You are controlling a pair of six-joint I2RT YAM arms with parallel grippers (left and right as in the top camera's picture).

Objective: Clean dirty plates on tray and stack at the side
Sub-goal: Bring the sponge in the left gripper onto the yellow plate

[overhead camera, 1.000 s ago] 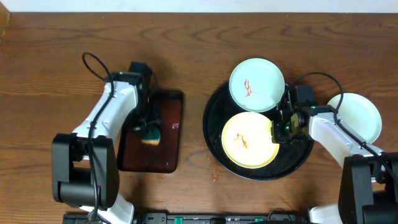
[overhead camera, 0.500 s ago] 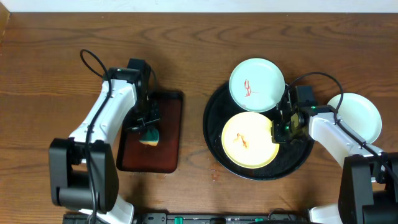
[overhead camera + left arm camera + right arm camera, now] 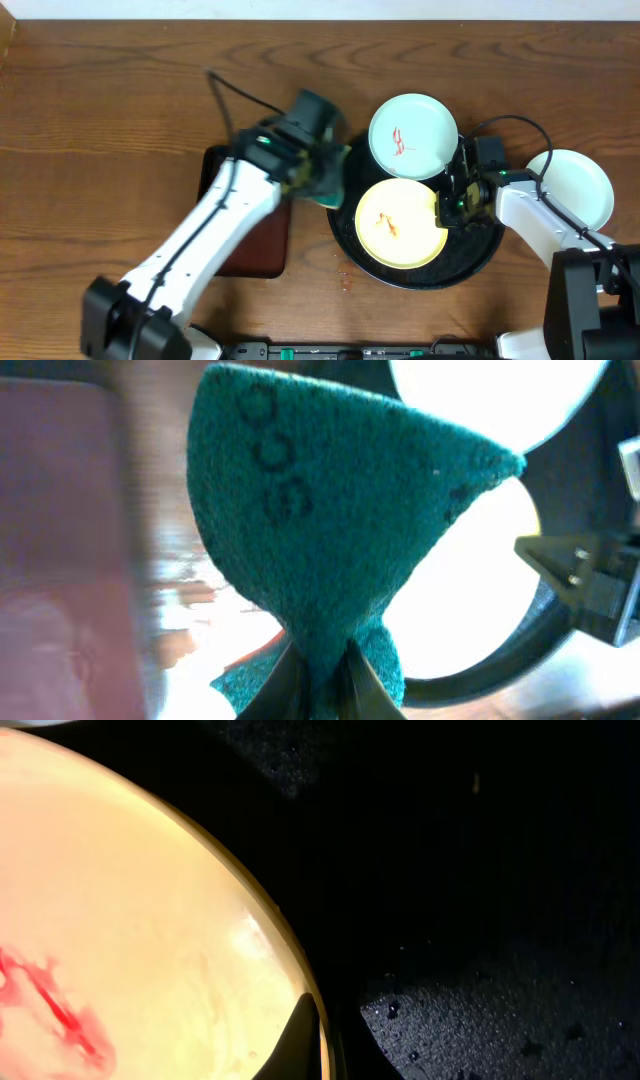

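The round black tray [image 3: 345, 175] holds a pale yellow plate [image 3: 400, 225] with a red smear and a white plate [image 3: 413, 136] with a red smear at its far rim. A third white plate [image 3: 575, 185] lies on the table at the right, clean. My left gripper [image 3: 322, 180] is shut on a green sponge [image 3: 330, 530] and hovers at the tray's left rim. My right gripper [image 3: 447, 207] is shut on the yellow plate's right rim [image 3: 300, 980], one finger inside, one outside.
A dark-brown rectangular tray [image 3: 255, 240] lies left of the black tray, partly under my left arm. A small red smear [image 3: 345, 280] marks the table near the black tray's front left.
My left gripper lifted the sponge off the brown tray and swung right to the black tray's left rim. The right arm and plates have not moved.
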